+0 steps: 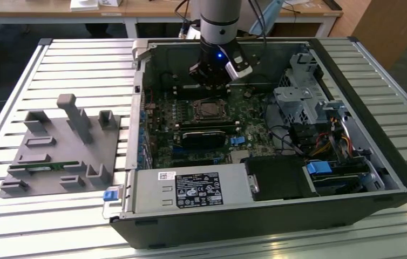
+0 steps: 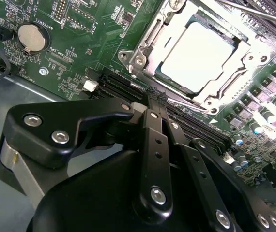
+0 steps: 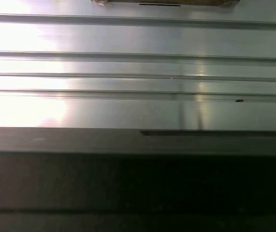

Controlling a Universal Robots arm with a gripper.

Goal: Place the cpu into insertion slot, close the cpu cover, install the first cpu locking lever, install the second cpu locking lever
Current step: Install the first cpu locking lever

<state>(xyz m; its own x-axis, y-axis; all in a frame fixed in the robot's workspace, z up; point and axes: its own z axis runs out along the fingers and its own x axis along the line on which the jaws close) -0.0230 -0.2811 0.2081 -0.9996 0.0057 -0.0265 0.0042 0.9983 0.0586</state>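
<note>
Cpu point(image 2: 198, 58): seated in insertion slot point(image 2: 150, 36) on green motherboard point(image 2: 75, 29), framed by the closed cpu cover point(image 2: 235, 79); gripper point(image 2: 153, 104): hovers above board beside socket, fingers together, holding nothing; computer case point(image 1: 376, 162): on slatted table point(image 1: 81, 65).

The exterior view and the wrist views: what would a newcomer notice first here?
The open computer case lies on a slatted metal table, and the arm's gripper hangs inside it above the green board. In the second wrist view, the cpu sits bright in its socket, with the cpu cover down around it.
</note>
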